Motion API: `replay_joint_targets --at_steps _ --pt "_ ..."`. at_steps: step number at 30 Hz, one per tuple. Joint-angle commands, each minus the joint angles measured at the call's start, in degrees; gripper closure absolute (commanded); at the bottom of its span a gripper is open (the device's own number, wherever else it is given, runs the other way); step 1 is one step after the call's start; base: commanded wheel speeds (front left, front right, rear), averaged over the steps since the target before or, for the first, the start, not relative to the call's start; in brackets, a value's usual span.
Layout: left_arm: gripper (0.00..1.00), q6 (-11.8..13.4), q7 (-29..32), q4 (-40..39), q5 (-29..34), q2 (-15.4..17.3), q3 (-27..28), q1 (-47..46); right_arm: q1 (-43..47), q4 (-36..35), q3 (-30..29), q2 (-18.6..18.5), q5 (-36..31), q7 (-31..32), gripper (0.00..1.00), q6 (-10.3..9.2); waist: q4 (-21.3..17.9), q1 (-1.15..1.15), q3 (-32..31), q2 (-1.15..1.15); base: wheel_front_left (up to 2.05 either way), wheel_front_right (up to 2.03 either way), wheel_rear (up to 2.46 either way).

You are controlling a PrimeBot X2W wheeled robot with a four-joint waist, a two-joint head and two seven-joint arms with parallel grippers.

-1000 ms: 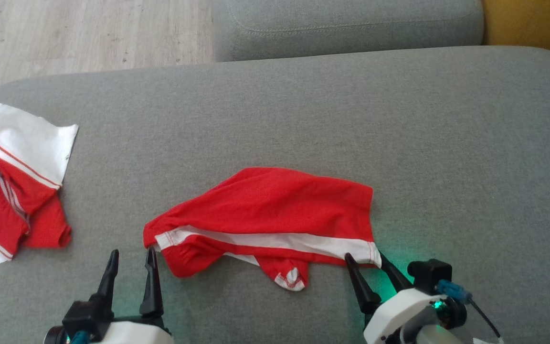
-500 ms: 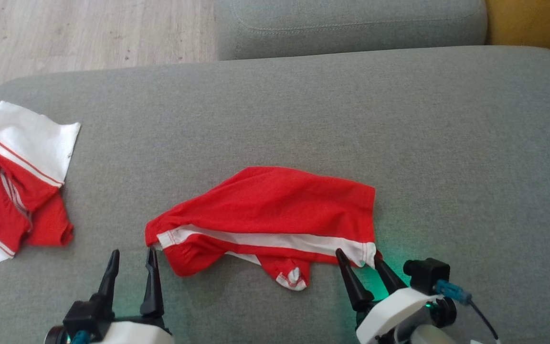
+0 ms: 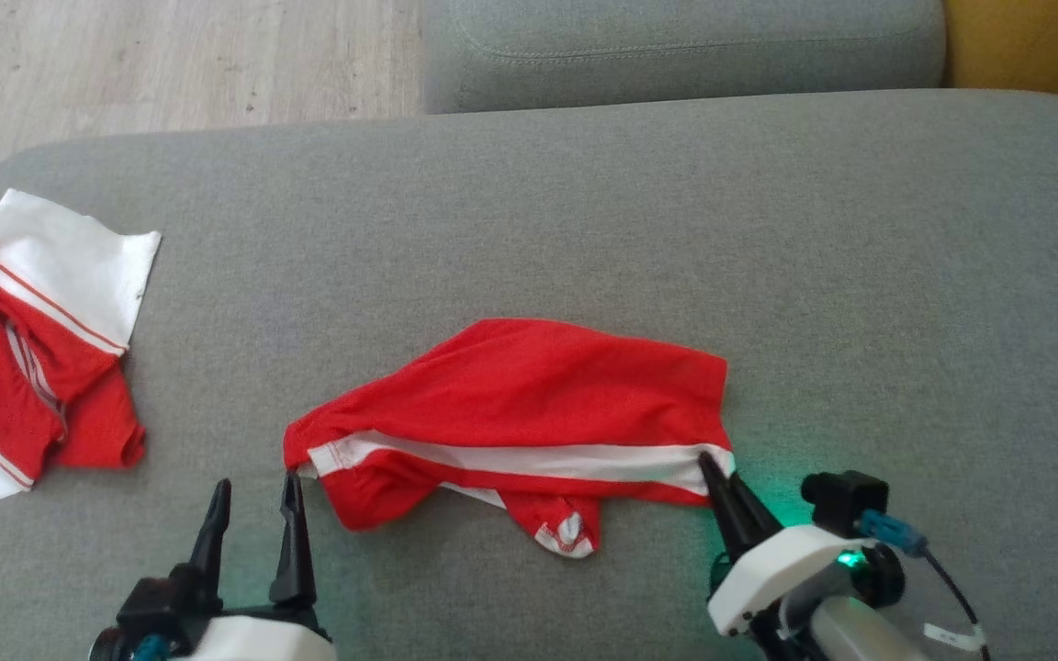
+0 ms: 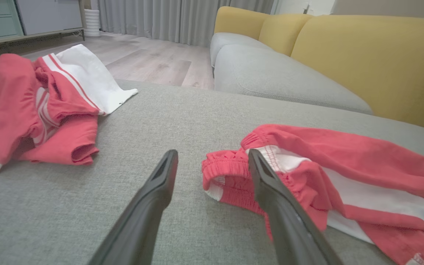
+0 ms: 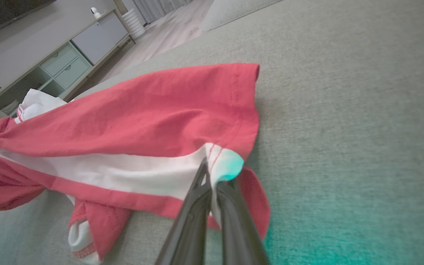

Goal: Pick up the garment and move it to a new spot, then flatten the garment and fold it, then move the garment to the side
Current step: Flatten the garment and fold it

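While the right hand is clenched on the near right corner of the garment, its long axis runs leftward to the released left hand, just beside the other end.

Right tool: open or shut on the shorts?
Shut: the right tool pinches the shorts at the white-striped corner, fingers together. The left tool is open.
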Motion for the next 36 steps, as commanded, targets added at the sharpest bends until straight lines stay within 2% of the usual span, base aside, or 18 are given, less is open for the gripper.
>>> replay_joint_targets --at_steps 1,7,12,16,23,28,32,33,34,35,36 --pt "0.00 -0.5 -0.3 -1.8 -1.2 0.1 1.0 -2.3 -0.9 -1.0 -0.3 -0.1 -0.9 -0.4 1.00 0.37 0.0 0.00 -0.1 0.00 0.00 0.00 0.00" --pt "0.00 -3.2 -0.3 -2.1 -9.6 0.1 -2.6 -1.8 1.1 -1.3 -3.1 -1.1 -2.6 -0.4 1.00 0.37 -0.1 0.00 -0.4 0.00 0.00 0.00 0.00" --pt "0.00 -3.3 -0.3 -1.5 -15.3 0.2 -9.8 -2.4 1.4 -1.7 -3.9 -1.1 -3.5 -0.4 1.00 0.37 -0.5 0.00 -0.2 0.00 0.00 0.00 0.00" --pt "0.00 -3.4 -0.3 -1.3 -19.3 2.1 -14.6 -2.9 1.1 -1.9 -4.4 -0.8 -4.1 -0.4 1.00 0.37 -0.8 0.00 -0.2 0.00 0.00 0.00 0.00" --pt "0.00 -3.4 -0.3 0.0 -20.8 4.2 -16.4 -3.2 1.4 -2.3 -5.1 -0.4 -5.0 -0.4 1.00 0.37 -0.6 0.00 -0.4 0.00 0.00 0.00 0.00" --pt "0.00 -3.4 -0.3 1.8 -22.1 5.6 -19.9 -5.1 1.5 -2.6 -4.8 -0.1 -5.3 -0.4 1.00 0.37 -0.8 0.00 -0.2 0.00 0.00 0.00 0.00" --pt "0.00 -3.4 -0.3 2.6 -22.5 6.1 -20.1 -6.3 1.2 -2.9 -4.4 -0.1 -5.4 -0.4 1.00 0.37 -1.1 0.00 0.2 0.00 0.00 0.00 0.00" --pt "0.12 -3.4 -0.3 2.8 -22.2 6.1 -19.9 -6.5 1.2 -2.9 -4.4 0.0 -5.4 -0.4 1.00 0.37 -1.1 0.00 0.2 0.00 0.00 0.00 0.00" --pt "0.74 -3.4 -0.3 2.9 -22.0 6.1 -19.8 -6.6 1.2 -2.9 -4.3 0.0 -5.4 -0.4 1.00 0.37 -1.2 0.00 0.3 0.00 0.00 0.00 0.00" --pt "1.00 -3.4 -0.3 3.1 -22.0 6.1 -20.1 -6.6 1.1 -3.0 -4.3 0.0 -5.4 -0.4 1.00 0.37 -1.3 0.00 0.3 0.00 0.00 0.00 0.00" --pt "1.00 -3.4 -0.3 3.4 -22.0 6.1 -20.4 -6.6 1.1 -3.1 -4.3 0.0 -5.3 -0.4 1.00 0.37 -1.4 0.00 0.3 0.00 0.00 0.00 0.00"
